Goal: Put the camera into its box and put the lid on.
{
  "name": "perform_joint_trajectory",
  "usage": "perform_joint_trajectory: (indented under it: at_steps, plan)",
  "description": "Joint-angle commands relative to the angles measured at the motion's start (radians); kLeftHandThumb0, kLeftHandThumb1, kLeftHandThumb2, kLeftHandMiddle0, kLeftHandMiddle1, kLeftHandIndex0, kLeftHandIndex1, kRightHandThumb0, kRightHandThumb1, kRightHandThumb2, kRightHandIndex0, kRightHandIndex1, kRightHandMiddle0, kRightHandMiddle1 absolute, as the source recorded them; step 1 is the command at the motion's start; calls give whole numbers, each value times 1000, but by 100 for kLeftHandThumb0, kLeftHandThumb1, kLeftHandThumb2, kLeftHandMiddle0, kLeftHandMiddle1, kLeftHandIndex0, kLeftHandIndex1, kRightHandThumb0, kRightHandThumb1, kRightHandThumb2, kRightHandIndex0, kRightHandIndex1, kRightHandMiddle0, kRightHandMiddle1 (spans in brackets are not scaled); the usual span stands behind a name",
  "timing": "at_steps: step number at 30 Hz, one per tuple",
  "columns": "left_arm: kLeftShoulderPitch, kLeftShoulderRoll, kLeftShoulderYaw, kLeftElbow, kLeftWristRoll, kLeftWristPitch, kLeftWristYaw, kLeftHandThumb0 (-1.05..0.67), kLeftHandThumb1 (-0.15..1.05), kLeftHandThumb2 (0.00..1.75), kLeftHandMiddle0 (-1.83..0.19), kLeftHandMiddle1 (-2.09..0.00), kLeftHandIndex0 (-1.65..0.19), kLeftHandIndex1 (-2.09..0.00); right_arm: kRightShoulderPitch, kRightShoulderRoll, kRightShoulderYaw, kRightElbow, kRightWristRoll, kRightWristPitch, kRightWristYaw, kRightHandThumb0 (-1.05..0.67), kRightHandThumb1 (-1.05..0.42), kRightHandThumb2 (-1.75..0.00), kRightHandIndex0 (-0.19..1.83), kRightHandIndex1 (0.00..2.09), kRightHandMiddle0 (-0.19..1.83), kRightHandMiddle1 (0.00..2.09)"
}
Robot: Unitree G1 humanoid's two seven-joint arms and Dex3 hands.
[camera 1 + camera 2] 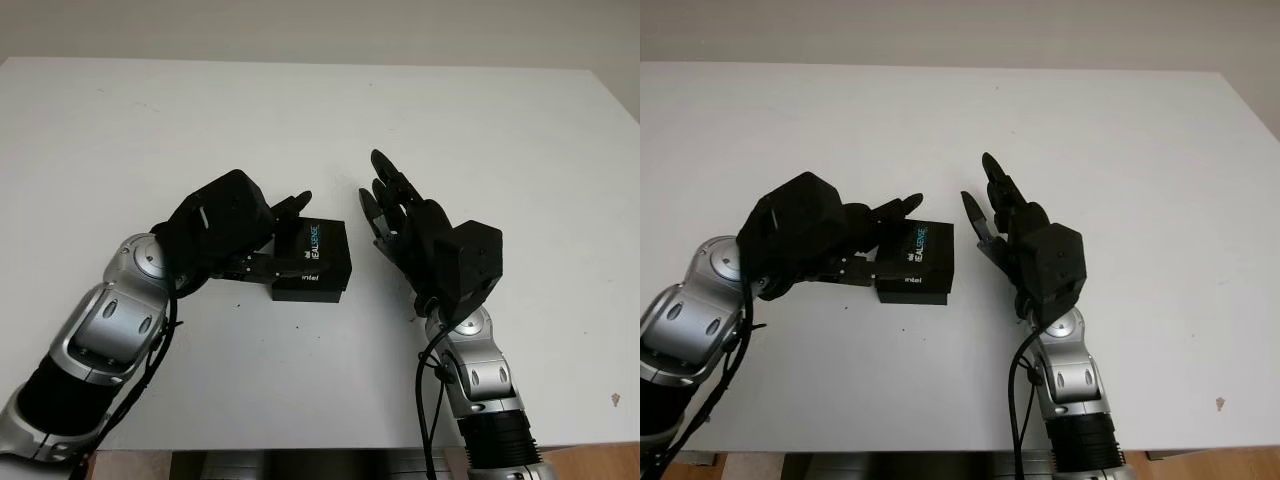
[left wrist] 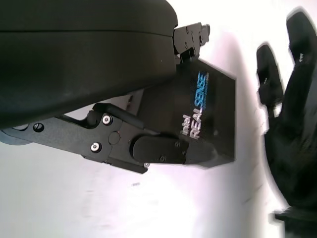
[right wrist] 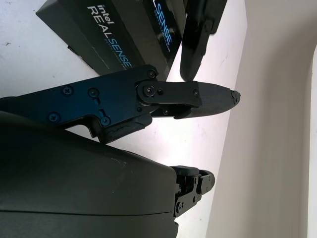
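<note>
Matte black rectangular cardboard box (image 1: pixel 313 262), white-and-blue lettering on lid, between two black robot hands; plain white table (image 1: pixel 300 110).

Right hand (image 3: pixel 148 106), open, above the white worktop (image 3: pixel 29 64). Beyond its fingers (image 3: pixel 198 101) lies the black lettered box (image 3: pixel 111 37).

even, bright overhead light washes the white bench (image 1: pixel 500 120) almost to glare, with only soft short shadows under the black box (image 1: pixel 312 262) and arms, while in the left wrist view the right hand (image 2: pixel 292 124) is blurred at its edges and the nearby shell is out of focus.
</note>
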State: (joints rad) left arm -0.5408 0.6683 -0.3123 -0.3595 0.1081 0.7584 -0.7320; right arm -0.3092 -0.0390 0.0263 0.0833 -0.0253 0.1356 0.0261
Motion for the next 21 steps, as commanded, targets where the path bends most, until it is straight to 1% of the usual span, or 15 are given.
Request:
perform_joint_trajectory:
  at_steps: [1, 5, 7, 9, 13, 16, 21]
  plan:
    - [-8, 49, -29, -26, 22, -74, -36, -59, 105, 36, 19, 0, 19, 0, -6, -2, -4, 7, -1, -19, 1, -76, -105, -38, 11, 6, 16, 7]
    - [14, 130, -28, -30, 79, -268, -78, -57, 105, 37, 19, 0, 19, 0, -6, -5, -4, 10, -1, -21, 4, -76, -105, -37, 11, 6, 16, 7]
    - [26, 169, -30, -26, 130, -378, -82, -60, 105, 38, 19, 0, 19, 0, -6, -8, -4, 12, -2, -24, 7, -76, -105, -37, 11, 6, 15, 7]
    - [37, 191, -26, -21, 175, -464, -81, -62, 105, 39, 19, 0, 19, 0, -6, -9, -4, 12, -4, -22, 7, -76, -105, -37, 11, 6, 15, 7]
    - [57, 209, -15, -20, 252, -570, -77, -67, 105, 42, 19, -1, 19, 0, -8, -11, -4, 12, -6, -22, 9, -76, -105, -37, 11, 6, 16, 8]
    - [73, 208, -6, -22, 309, -618, -65, -69, 105, 45, 19, -1, 19, 0, -7, -10, -3, 13, -5, -24, 11, -75, -105, -37, 11, 6, 15, 7]
    - [97, 189, 2, -3, 409, -707, 3, -69, 105, 46, 19, -3, 19, -1, -6, -12, -2, 13, -11, -20, 7, -75, -105, -37, 11, 6, 16, 8]
